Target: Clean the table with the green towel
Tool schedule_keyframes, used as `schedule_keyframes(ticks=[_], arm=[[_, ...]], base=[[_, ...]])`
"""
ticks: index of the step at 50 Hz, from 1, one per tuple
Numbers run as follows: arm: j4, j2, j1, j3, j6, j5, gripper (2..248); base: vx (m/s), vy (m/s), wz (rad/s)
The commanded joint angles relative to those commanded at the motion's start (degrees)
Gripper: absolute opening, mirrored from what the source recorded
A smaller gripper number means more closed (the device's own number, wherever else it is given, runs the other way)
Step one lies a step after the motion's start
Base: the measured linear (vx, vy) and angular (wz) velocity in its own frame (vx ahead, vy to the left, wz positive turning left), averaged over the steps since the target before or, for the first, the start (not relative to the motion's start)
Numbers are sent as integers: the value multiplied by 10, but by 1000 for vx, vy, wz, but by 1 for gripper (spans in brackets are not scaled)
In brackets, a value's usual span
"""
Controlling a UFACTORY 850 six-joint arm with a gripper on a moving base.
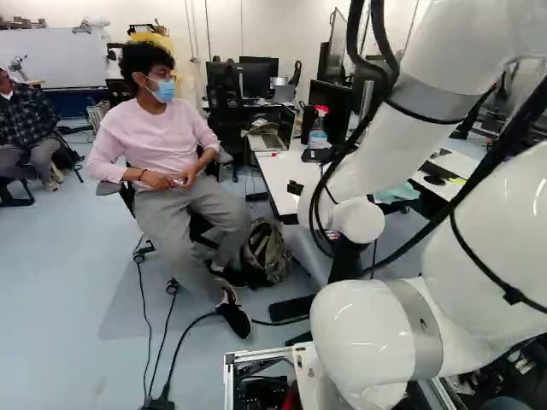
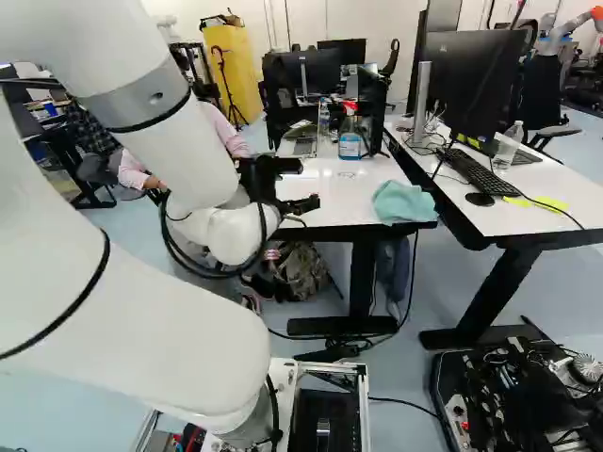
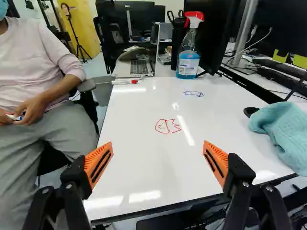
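White robot arm (image 2: 141, 311) reaches forward to the worktop (image 3: 139, 177). Its end effector (image 2: 309, 185) stands open near the near edge, orange pads (image 3: 101, 160) well apart. Crumpled at the near right corner lies the green towel (image 3: 283, 132). Toward the far edge stands a spray bottle (image 3: 187, 62); a red drawing (image 3: 168, 126) marks the middle, with a smaller blue drawing (image 3: 193, 94) beyond.
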Motion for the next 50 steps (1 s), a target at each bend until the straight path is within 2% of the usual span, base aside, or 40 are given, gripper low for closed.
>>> schedule_keyframes(ticks=[12, 37, 50], arm=[[0, -14, -26, -16, 0, 0, 247], [0, -9, -79, -47, 0, 0, 247], [0, -29, -106, -66, 0, 0, 247]], base=[[0, 0, 0], [0, 0, 0], [0, 0, 0]])
